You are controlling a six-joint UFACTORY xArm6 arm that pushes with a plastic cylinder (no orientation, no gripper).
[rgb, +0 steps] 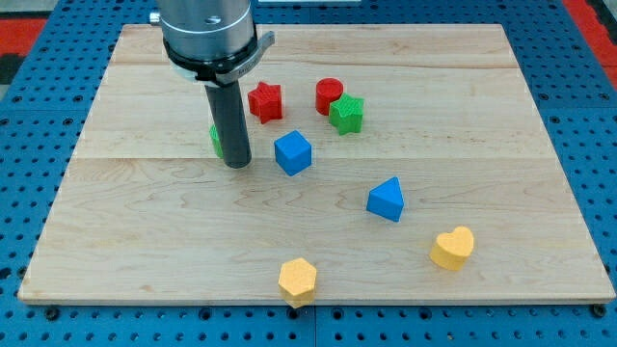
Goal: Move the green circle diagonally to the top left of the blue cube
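In the camera view you see a pale wooden board [145, 251] lying on a blue perforated surface [29, 193], with the arm reaching down from the view's top. There is no pincer here for you to judge as apart or together: the arm ends in a straight dark rod, and my tip [237, 166] rests on the board left of centre. Look just behind the rod on its left side and you find the green circle [215, 140], mostly hidden, only a thin green sliver showing against the rod; you cannot tell whether the two touch. The blue cube [293, 152] sits just to the view's right of my tip, with a small gap of bare wood between them. Toward the view's top from the cube you see the red star [265, 101], and further right the red cylinder [330, 94] with the green star [347, 114] pressed close against its lower right edge. Lower down, the blue triangle [387, 200] lies well apart to the view's right, the yellow heart [452, 248] beyond it, and the yellow hexagon [298, 280] near the view's bottom edge.
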